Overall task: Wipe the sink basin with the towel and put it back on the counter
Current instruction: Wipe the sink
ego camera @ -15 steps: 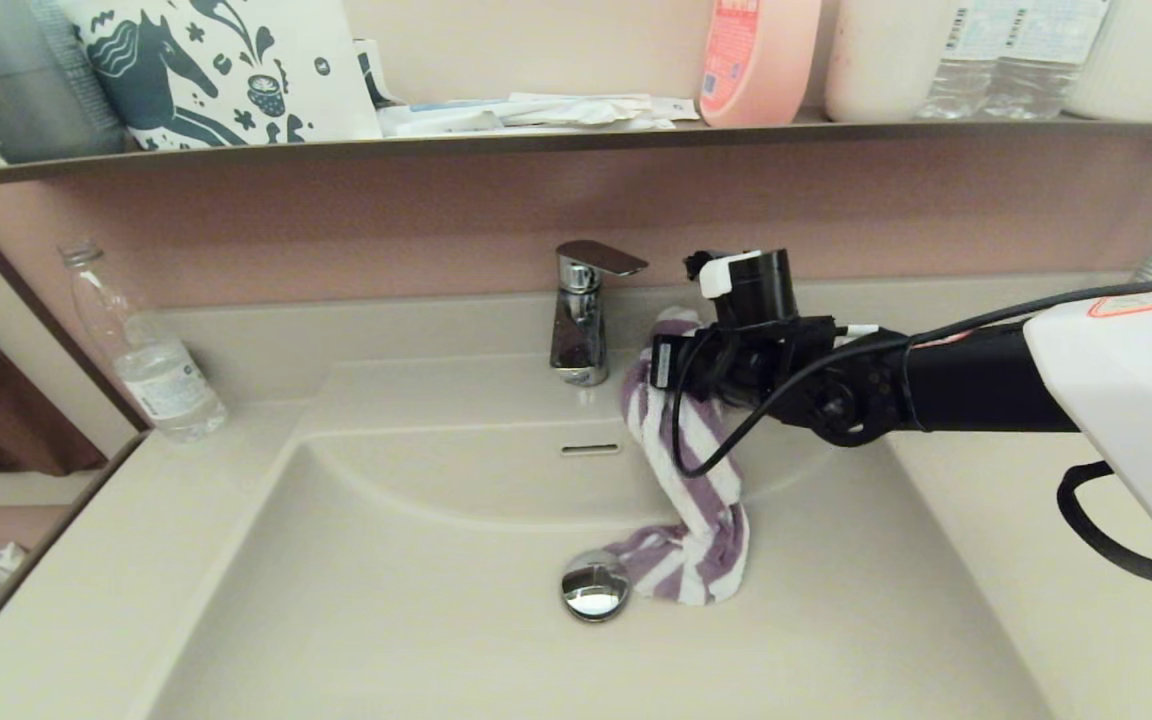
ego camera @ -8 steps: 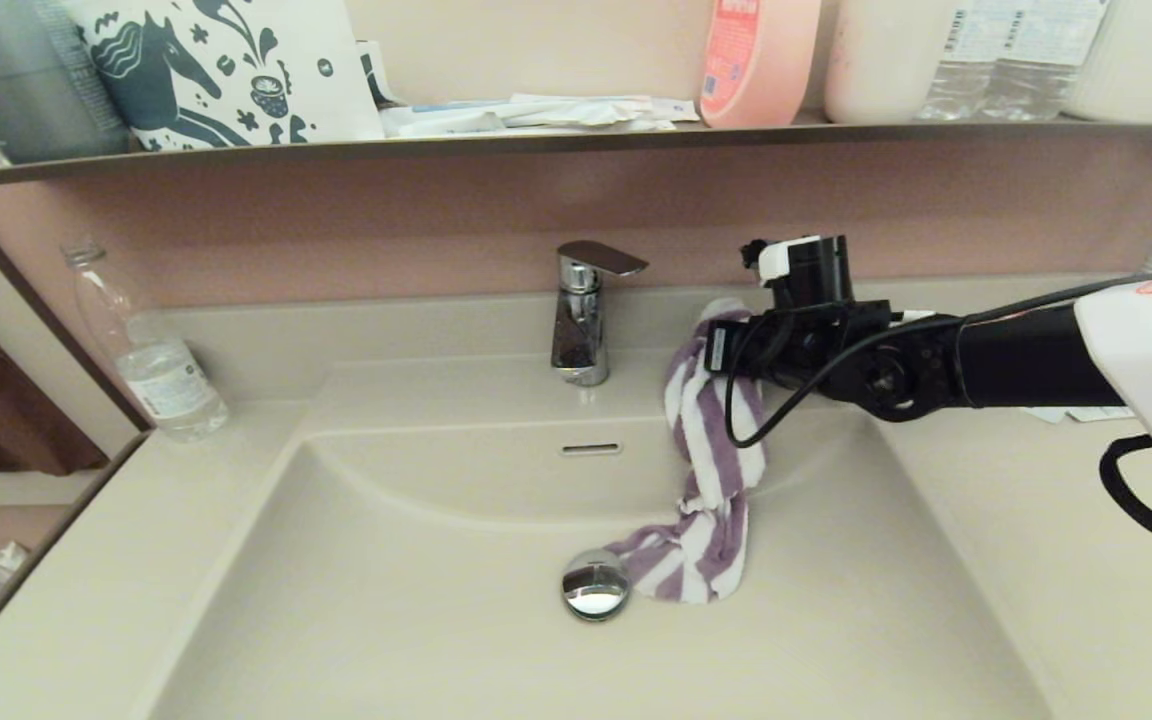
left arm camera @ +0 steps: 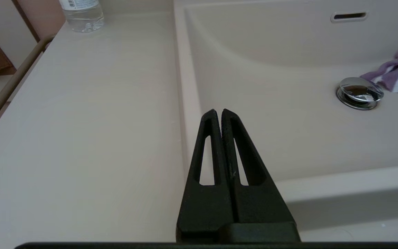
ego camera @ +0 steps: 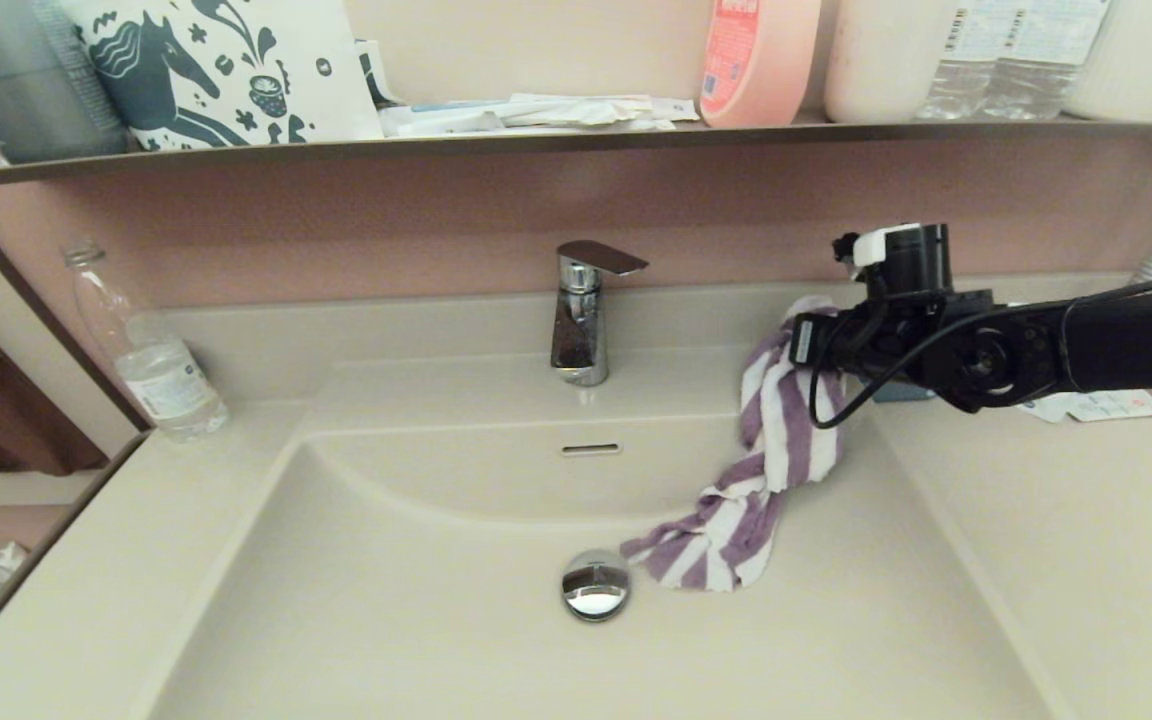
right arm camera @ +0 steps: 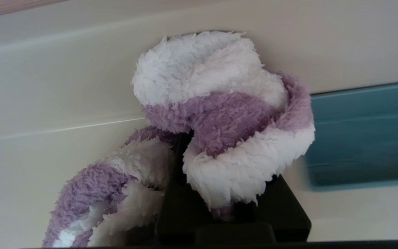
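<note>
No word, brand or number can be read with certainty. Printing is carried by the clear bottle (ego camera: 151, 375) on the far left, the pink bottle (ego camera: 756, 60) on the shelf and the leaflet (ego camera: 1096, 405) on the right, but it is illegible.

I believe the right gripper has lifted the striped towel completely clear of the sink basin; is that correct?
Not quite. The right gripper holds the towel by its upper end, but the head view shows its lower end lying in the sink basin beside the drain plug.
</note>
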### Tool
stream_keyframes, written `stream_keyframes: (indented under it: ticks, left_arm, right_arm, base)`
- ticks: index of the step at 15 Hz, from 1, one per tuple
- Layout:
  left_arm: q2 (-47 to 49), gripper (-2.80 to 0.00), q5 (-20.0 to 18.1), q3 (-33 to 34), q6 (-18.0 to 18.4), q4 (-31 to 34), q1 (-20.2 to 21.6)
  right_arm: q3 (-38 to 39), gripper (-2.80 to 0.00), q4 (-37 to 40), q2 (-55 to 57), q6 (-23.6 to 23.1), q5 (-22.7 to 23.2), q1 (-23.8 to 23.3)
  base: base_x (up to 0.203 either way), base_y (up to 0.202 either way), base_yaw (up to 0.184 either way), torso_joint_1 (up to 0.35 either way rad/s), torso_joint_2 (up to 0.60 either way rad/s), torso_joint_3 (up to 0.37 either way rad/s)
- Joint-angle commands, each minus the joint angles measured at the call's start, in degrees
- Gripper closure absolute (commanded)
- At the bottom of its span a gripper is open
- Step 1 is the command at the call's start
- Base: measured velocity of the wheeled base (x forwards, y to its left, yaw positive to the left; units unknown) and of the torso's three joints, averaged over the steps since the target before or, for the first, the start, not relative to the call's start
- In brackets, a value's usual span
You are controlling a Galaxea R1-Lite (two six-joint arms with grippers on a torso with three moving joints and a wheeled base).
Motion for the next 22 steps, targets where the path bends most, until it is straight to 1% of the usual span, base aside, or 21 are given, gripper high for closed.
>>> stream_keyframes:
  ticks: [1, 4, 6, 10, 13, 16, 19, 22]
  left_arm:
    - [0.1, 0.00, 0.0, 0.0, 0.0, 0.0, 0.0]
    - [0.1, 0.00, -0.1, 0.0, 0.0, 0.0, 0.0]
    - [0.1, 0.00, 0.0, 0.0, 0.0, 0.0, 0.0]
    - [0.1, 0.00, 0.0, 0.0, 0.0, 0.0, 0.0]
    - [0.1, 0.00, 0.0, 0.0, 0.0, 0.0, 0.0]
    - [0.1, 0.00, -0.1, 0.0, 0.0, 0.0, 0.0]
    - [0.1, 0.00, 0.0, 0.0, 0.0, 0.0, 0.0]
    - [0.1, 0.00, -0.1, 0.0, 0.0, 0.0, 0.0]
  right_arm:
    - [1.3, 0.00, -0.2, -1.9, -0.1, 0.8, -1.6]
    - [2.4, 0.00, -0.4, -2.4, -0.2, 1.6, -1.6]
    - [2.4, 0.00, -0.4, -2.5, -0.3, 1.6, -0.2]
    - [1.8, 0.00, -0.6, -2.0, -0.3, 1.6, 5.7]
    - [-1.5, 0.00, -0.4, -0.1, -0.3, 1.3, 11.0]
    - [-3.8, 0.00, -0.6, 1.6, -0.3, 1.2, 15.3]
    - [-7.7, 0.00, -0.8, 4.3, -0.4, 1.1, 18.0]
    - [-11.4, 0.00, -0.4, 6.9, -0.4, 1.1, 19.4]
  base:
    - [0.000, 0.000, 0.000, 0.000, 0.00, 0.000]
    - [0.000, 0.000, 0.000, 0.000, 0.00, 0.000]
    - [0.000, 0.000, 0.000, 0.000, 0.00, 0.000]
    - [0.000, 0.000, 0.000, 0.000, 0.00, 0.000]
    - [0.000, 0.000, 0.000, 0.000, 0.00, 0.000]
    - [0.000, 0.000, 0.000, 0.000, 0.00, 0.000]
    - [0.000, 0.000, 0.000, 0.000, 0.00, 0.000]
    - [0.000, 0.000, 0.000, 0.000, 0.00, 0.000]
